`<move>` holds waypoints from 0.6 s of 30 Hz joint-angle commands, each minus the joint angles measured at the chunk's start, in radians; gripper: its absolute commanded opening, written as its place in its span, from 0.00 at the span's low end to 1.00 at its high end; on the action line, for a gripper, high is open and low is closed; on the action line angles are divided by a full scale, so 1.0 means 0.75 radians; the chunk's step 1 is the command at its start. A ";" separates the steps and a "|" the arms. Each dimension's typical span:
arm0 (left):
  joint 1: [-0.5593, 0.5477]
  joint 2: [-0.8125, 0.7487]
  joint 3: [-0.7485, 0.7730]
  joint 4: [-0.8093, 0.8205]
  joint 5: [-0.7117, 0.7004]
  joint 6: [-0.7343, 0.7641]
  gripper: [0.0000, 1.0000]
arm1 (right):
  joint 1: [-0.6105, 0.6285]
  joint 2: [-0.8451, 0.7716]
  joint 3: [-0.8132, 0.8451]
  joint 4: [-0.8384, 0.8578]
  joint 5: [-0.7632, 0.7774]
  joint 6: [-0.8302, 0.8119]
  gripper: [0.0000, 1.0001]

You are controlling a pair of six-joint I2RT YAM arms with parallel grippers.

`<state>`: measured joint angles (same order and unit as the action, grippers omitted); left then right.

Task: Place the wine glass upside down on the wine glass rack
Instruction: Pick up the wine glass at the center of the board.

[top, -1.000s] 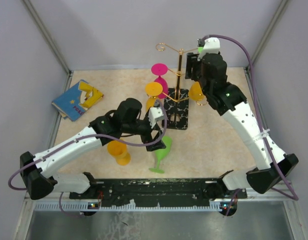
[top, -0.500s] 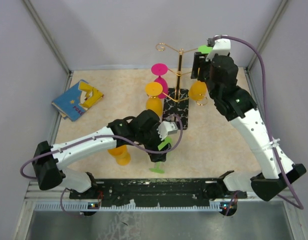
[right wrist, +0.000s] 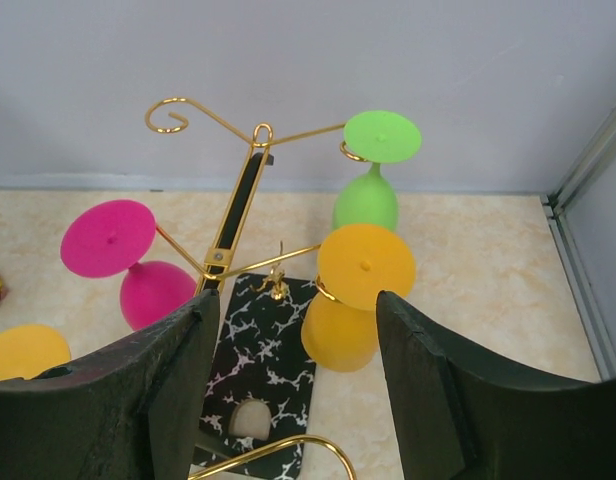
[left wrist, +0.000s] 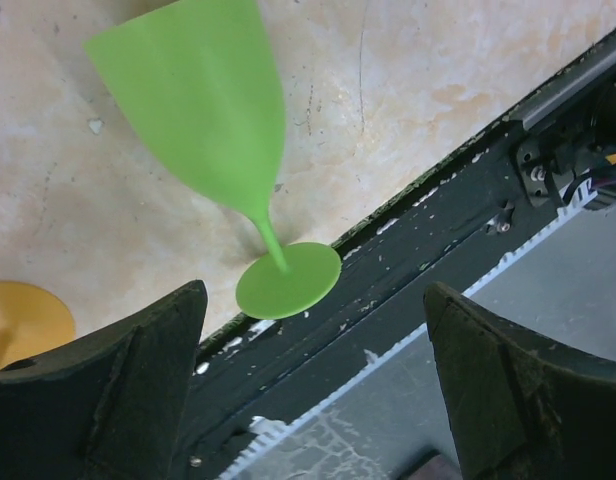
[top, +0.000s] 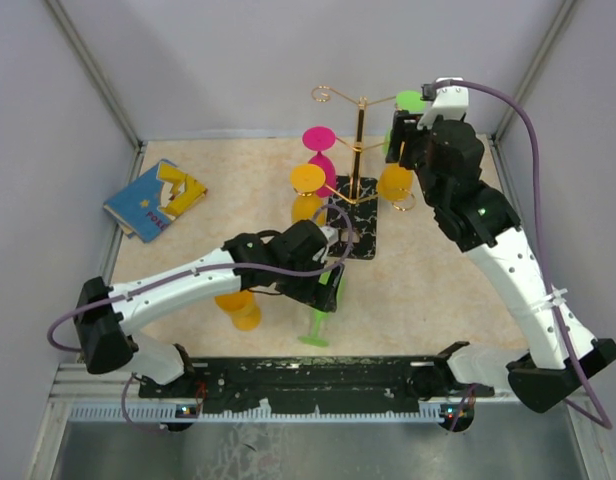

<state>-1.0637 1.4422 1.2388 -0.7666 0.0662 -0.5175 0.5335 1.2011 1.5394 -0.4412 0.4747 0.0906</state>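
A green wine glass [top: 318, 318] [left wrist: 203, 110] lies on its side near the table's front edge. My left gripper [top: 329, 272] [left wrist: 313, 300] hovers just above and behind it, open, with the glass beyond the fingertips and nothing between them. The wine glass rack [top: 359, 165] [right wrist: 238, 205] stands mid-table on its black marbled base [right wrist: 273, 365]. Pink [top: 318, 140], orange [top: 308, 182], a second orange [right wrist: 360, 290] and green [right wrist: 380, 165] glasses hang upside down on it. My right gripper [top: 399, 140] [right wrist: 298, 300] is open and empty, high beside the rack's right arms.
Another orange glass [top: 238, 305] stands on the table left of the green one. A blue and yellow book [top: 153, 200] lies at the back left. The black front rail [left wrist: 408, 250] runs right in front of the green glass's foot. Walls enclose the table.
The left arm has turned its open gripper and lowered it towards the green glass on the table. The right arm has drawn up and to the right, away from the rack.
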 commanded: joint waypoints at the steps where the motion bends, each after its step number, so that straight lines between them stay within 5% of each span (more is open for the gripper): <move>1: -0.053 0.110 0.111 -0.154 -0.095 -0.212 0.94 | -0.008 -0.050 -0.012 0.077 -0.021 -0.003 0.64; 9: -0.175 0.102 0.057 -0.134 -0.104 -0.135 0.91 | -0.008 -0.097 -0.061 0.089 -0.035 -0.007 0.64; 18: -0.358 -0.016 -0.144 -0.046 -0.325 0.090 0.88 | -0.008 -0.105 -0.115 0.132 -0.073 -0.016 0.64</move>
<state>-1.3094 1.4681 1.1706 -0.8288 -0.0689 -0.5480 0.5335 1.1374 1.4513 -0.3897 0.4442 0.0891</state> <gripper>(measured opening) 0.885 0.641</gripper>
